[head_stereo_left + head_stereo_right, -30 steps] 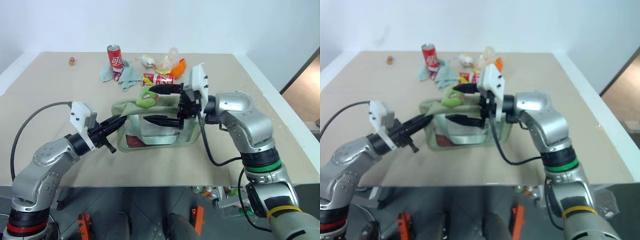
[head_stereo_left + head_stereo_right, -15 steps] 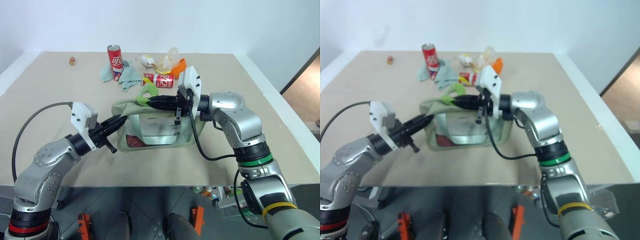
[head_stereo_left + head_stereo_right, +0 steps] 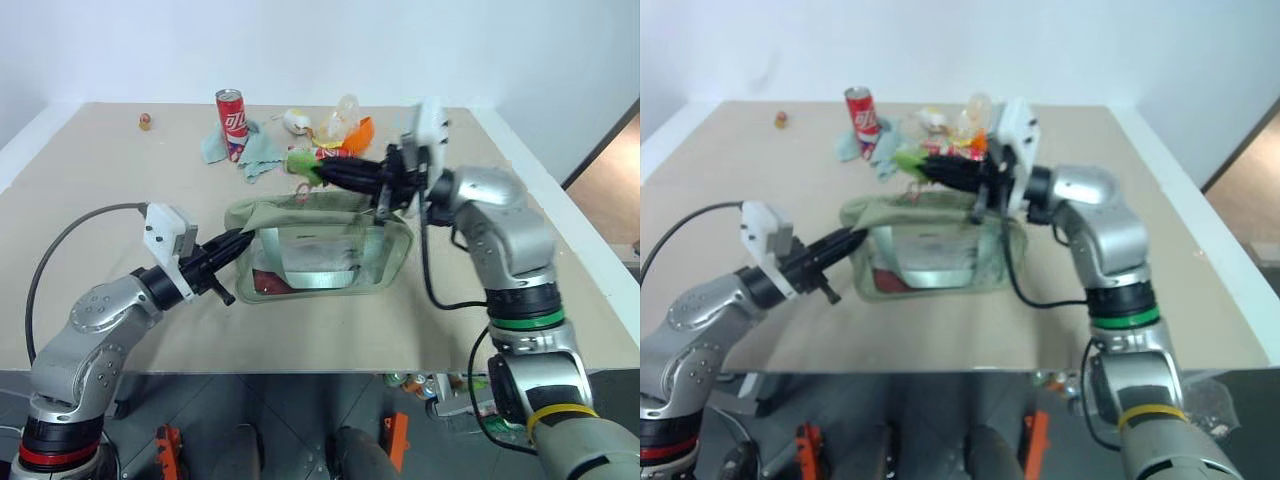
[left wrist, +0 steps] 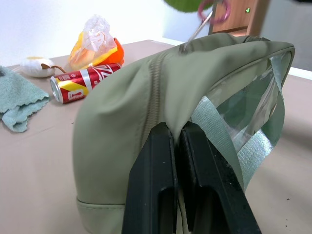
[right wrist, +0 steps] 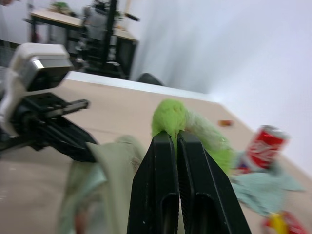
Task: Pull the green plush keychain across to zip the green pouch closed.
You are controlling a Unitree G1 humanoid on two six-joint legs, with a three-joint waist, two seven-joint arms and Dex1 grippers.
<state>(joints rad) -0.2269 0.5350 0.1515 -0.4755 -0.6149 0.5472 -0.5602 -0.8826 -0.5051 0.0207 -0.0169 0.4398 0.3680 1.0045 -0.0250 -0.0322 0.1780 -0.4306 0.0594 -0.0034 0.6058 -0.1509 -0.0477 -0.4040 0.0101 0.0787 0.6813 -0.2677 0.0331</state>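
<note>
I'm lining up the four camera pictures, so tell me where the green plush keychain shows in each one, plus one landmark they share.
Left eye view: green plush keychain above the green pouch's top, pinched at the right gripper's tips.
Right eye view: same place.
Left wrist view: at the top edge, above the pouch.
Right wrist view: centre, clamped between the fingers.
Shared landmark: the green pouch.

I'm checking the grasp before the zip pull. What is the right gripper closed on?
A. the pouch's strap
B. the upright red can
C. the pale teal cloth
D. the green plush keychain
D. The right gripper is pinched shut on the green plush keychain, held above the green pouch.
</note>
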